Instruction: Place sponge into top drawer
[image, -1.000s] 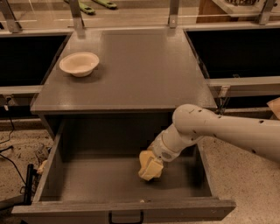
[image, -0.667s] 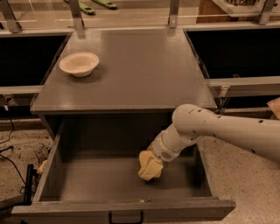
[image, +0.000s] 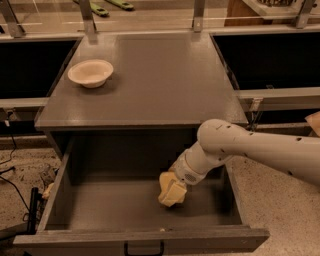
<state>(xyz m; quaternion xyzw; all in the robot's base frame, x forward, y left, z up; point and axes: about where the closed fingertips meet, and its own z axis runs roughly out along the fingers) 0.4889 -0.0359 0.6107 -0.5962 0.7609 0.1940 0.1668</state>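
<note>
Top drawer (image: 110, 200): pulled wide open below the grey tabletop (image: 165, 75), its dark grey-brown floor and side walls in full view.
Drawer handle (image: 144, 248): small and black, at the centre of the top drawer's front panel, at the lower edge of the view.
Gripper (image: 170, 184): inside the top drawer, right of its centre and nearer its front panel than its back wall, pointing down and to the left.
Jaws: I cannot tell whether they are spread or pinching; their cream colour runs into the pale yellow block at their tip.
Sponge (image: 175, 198): pale yellow block at the gripper's tip, within the walls of the top drawer, low over its floor; whether it touches that floor I cannot tell.
Arm (image: 250, 147): thick, off-white, coming in from the right and crossing over the top drawer's right wall, with a rounded joint just above that wall.
Bowl (image: 90, 73): cream, round, upright, on the tabletop above the top drawer, toward its back left corner, well apart from the gripper.
Cables (image: 10, 170): dark, lying on the speckled floor (image: 285, 200) to the left of the top drawer.
</note>
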